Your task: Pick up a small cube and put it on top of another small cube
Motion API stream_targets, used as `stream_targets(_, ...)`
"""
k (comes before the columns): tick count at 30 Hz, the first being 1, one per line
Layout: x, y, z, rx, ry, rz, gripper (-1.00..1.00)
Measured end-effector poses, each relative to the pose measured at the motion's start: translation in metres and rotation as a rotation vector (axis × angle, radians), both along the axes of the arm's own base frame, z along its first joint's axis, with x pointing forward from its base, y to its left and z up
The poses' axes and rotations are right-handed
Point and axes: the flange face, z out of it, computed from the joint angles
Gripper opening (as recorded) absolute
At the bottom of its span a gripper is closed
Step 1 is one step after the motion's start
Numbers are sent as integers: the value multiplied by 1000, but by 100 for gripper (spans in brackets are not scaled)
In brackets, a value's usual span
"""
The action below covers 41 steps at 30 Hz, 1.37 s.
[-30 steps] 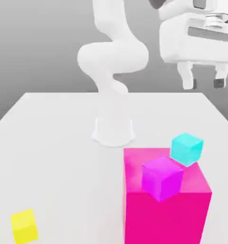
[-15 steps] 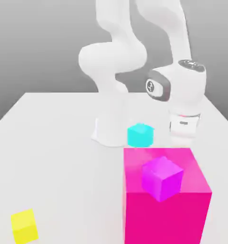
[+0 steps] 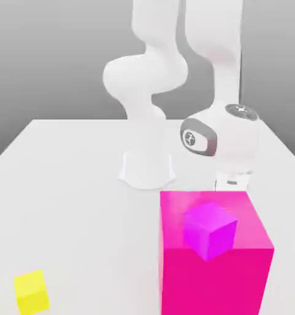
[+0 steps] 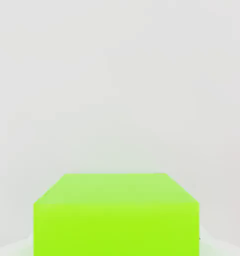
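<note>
1. Lower now than half a second ago, the robot arm (image 3: 226, 132) has brought its wrist down behind the magenta box (image 3: 214, 280), right of centre in the exterior view.
2. Closed on the green cube (image 4: 116, 227), the gripper (image 4: 116, 245) has one side face of it against each finger; the hand view shows pale parts of the fingers (image 4: 216, 246) at two opposite sides of the cube. How far the cube is from the counter (image 3: 69, 215) cannot be told.
3. The green cube sits square between the fingers, with its top face and one side face in sight in the hand view.
4. The violet cube (image 3: 209, 231) is at the lower right of the exterior view, turned with a corner forward, overlapping the top face and front edge of the magenta box. Whether it rests on the box cannot be told. It has kept its place.
5. The yellow cube (image 3: 32, 292) is at the lower left of the exterior view, on the counter, well apart from the box, also unmoved.
6. The arm's base (image 3: 147, 169) stands on the counter near the middle of the exterior view, beyond the magenta box.
7. Which cube is meant to go beneath the green one cannot be told.
</note>
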Motion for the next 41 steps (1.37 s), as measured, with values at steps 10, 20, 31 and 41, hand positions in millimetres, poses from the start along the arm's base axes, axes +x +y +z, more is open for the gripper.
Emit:
stream_targets(10,22,32,67,54,-22,-167,-100)
stream_targets(20,113,77,141,99,40,-502,-100)
stream_targets(31,258,-79,272,27,17,-710,-100)
stream_targets(41,271,-107,248,8,5,-735,100)
